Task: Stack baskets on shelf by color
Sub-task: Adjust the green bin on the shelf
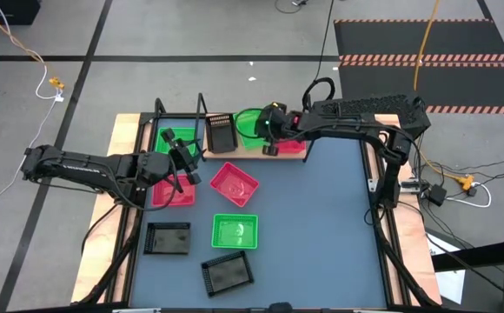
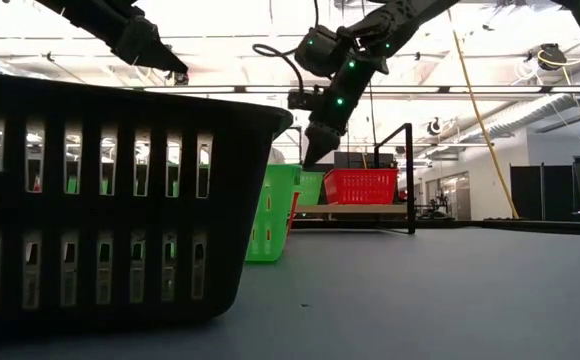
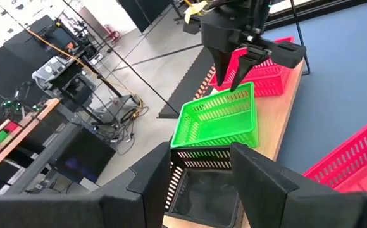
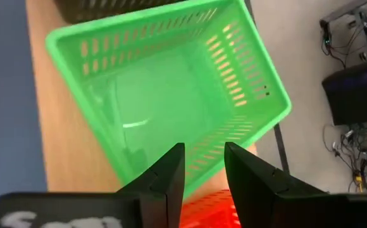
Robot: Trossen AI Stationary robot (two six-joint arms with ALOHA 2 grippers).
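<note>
The shelf (image 1: 243, 156) stands at the table's far edge. From left to right it carries a black basket (image 1: 222, 132), a green basket (image 1: 248, 123) and a red basket (image 1: 294, 145). My right gripper (image 4: 204, 166) is open over that green basket (image 4: 171, 82), which sits askew; its fingers stand at the wall next to the red basket. My left gripper (image 3: 202, 180) is open and holds nothing, hovering at the shelf's near side in front of the black basket (image 3: 202, 190). My right gripper comes from above, pointing down, with one finger (image 3: 221, 63) on either side of the green basket's wall (image 3: 237, 94) beside the red basket. I cannot tell whether the fingers touch it.
On the tabletop lie two pink-red baskets (image 1: 235, 184) (image 1: 172, 195), one partly under my left arm, two green ones (image 1: 235, 232) and two black ones (image 1: 168, 238) (image 1: 227, 272). The nearest black basket (image 2: 100, 200) fills the low view's left. The table's right half (image 1: 321, 226) is bare.
</note>
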